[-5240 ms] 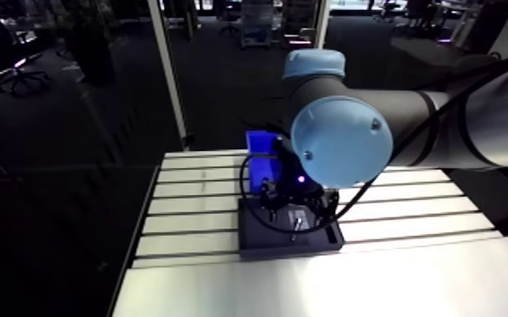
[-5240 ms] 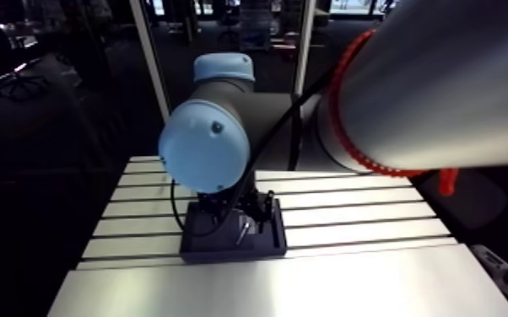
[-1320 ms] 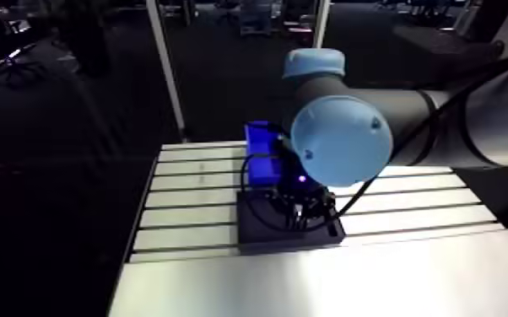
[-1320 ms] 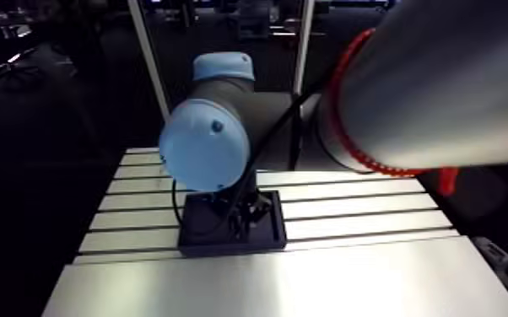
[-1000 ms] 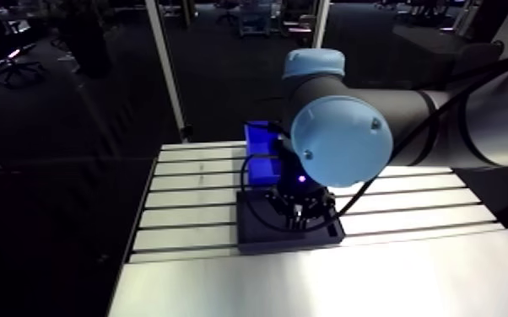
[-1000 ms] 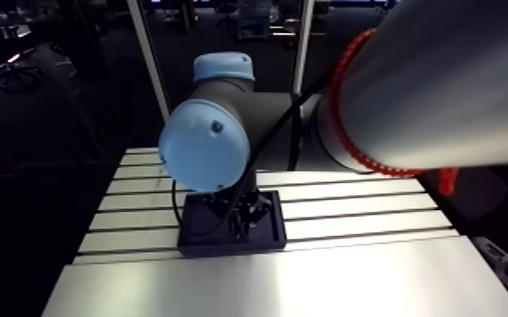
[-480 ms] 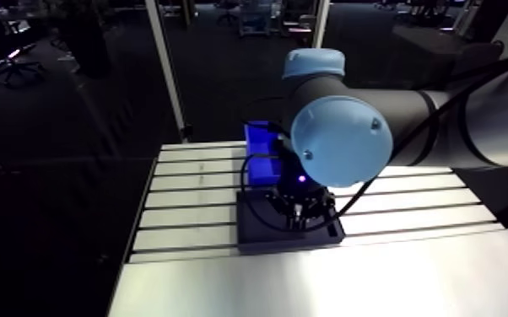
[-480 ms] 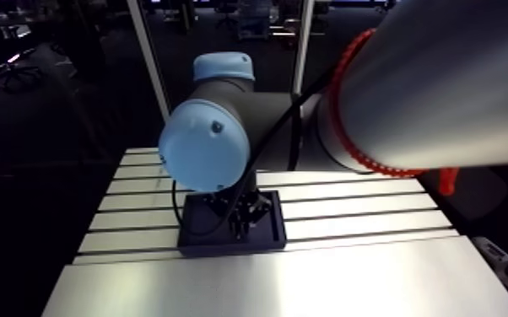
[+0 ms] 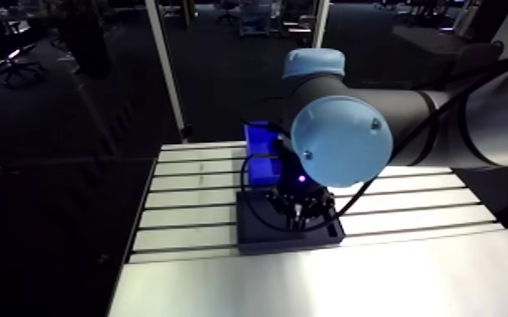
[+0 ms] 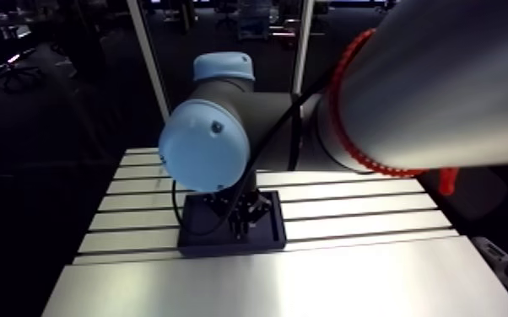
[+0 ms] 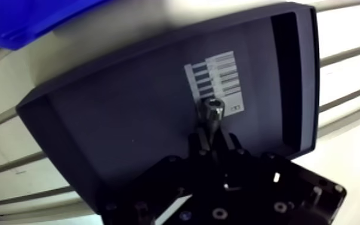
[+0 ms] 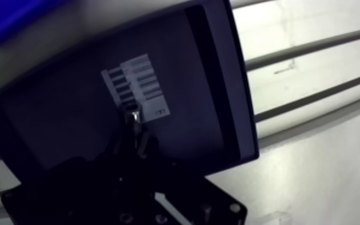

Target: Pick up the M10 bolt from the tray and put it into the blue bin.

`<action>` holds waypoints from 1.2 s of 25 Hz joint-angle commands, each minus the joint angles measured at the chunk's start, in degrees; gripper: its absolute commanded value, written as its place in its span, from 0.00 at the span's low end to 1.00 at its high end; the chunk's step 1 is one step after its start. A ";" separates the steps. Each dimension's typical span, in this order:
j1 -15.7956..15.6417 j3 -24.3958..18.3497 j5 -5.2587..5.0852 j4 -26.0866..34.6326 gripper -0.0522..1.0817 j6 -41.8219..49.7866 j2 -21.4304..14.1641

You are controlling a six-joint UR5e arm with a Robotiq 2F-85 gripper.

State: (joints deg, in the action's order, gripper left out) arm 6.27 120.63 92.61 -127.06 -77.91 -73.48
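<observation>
Bolt (image 11: 212, 111) clenched in my claw (image 11: 212, 135), over the dark tray (image 11: 104, 119); blue bin (image 9: 261, 153) sits mid-frame in the arm view.

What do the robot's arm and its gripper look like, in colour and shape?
The arm is made of thick round tubes in dark grey, and its joints end in domed light-blue caps. The gripper is black: a wide, blocky body dotted with small screws, from which two slim dark fingers rise.
</observation>
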 commanded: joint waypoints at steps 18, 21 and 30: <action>0.23 -1.41 -0.10 -0.25 0.85 -0.53 -1.80; 0.23 -1.41 0.07 0.71 0.87 -0.53 -3.03; -0.21 -2.20 0.25 7.48 0.92 -0.71 -5.49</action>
State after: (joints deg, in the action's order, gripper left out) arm 6.38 118.62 92.95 -122.57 -78.52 -77.53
